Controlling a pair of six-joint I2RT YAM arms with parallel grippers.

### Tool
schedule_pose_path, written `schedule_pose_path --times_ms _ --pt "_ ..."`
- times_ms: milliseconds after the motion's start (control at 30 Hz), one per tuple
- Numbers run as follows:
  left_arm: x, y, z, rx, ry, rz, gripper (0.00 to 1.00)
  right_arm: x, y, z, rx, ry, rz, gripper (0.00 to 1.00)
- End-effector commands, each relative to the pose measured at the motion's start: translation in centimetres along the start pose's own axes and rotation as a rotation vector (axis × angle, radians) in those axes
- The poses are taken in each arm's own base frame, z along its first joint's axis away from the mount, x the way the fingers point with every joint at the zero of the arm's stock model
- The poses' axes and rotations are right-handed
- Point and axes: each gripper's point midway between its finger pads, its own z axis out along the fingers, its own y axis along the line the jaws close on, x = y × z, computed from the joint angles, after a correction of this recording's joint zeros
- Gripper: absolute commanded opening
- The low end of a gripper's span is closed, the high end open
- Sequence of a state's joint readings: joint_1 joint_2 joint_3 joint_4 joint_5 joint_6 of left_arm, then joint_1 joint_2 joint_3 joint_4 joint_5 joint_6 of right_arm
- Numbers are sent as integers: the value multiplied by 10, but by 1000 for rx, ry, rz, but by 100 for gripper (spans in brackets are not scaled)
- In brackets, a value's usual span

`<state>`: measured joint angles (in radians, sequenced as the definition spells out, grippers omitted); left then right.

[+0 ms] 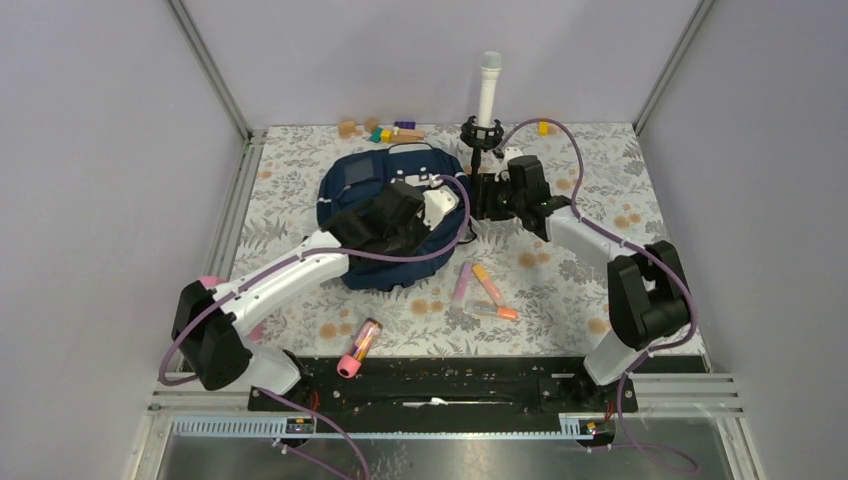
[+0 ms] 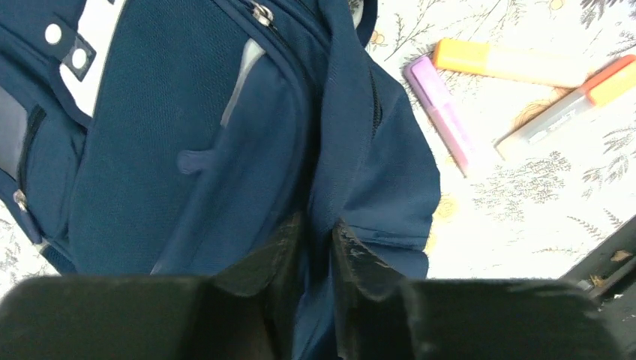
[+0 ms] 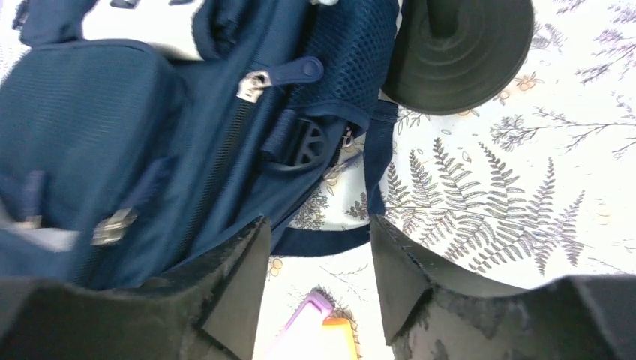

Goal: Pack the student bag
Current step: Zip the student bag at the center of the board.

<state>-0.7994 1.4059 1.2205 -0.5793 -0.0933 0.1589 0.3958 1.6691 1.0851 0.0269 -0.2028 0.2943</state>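
Overhead, a fern-print tabletop (image 1: 560, 290) between grey walls (image 1: 100, 150): the left gripper (image 2: 316, 232) apparently pinches the student bag (image 2: 172, 127); the right gripper (image 3: 319, 232) stands open alongside.

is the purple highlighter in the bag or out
Out. The purple highlighter lies on the floral table, beside the student bag.

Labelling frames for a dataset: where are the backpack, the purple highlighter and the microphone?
backpack (image 1: 342, 200), top view, navy left side panel.
purple highlighter (image 2: 442, 116), left wrist view, middle of the barrel.
microphone (image 1: 487, 92), top view, white body.
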Motion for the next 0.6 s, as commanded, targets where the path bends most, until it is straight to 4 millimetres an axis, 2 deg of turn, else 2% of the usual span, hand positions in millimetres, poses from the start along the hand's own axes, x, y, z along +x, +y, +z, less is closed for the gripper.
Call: schedule_pose_path --times_ms 0,33,67,100,200,267,333,400,467,567 --pt "-49 20 -10 -70 -149 -41 37 -34 7 -38 15 -98 -90 63" --pt "-50 19 -11 -64 -158 -45 51 -36 7 -45 20 -105 -96 66" --pt "-53 18 -13 -58 -173 -47 60 -37 7 -51 29 -111 -103 78" --pt "-57 18 -18 -53 -194 -54 68 -39 6 -57 37 -119 -108 97" --pt "-69 19 -35 -46 -250 -72 78 -45 6 -79 58 -175 -112 100" --pt "-73 23 -46 -58 -281 -78 80 -48 5 -93 74 -227 -105 100" --pt "-72 28 -55 -74 -307 -92 90 -51 1 -105 103 -274 -78 100" --pt "-69 38 -64 -94 -328 -135 92 -51 1 -112 105 -294 -63 100" --pt "-63 47 -71 -92 -347 -191 98 -48 5 -117 83 -299 -41 100" --pt "-44 69 -79 -118 -349 -286 99 -44 12 -122 42 -299 -9 100"
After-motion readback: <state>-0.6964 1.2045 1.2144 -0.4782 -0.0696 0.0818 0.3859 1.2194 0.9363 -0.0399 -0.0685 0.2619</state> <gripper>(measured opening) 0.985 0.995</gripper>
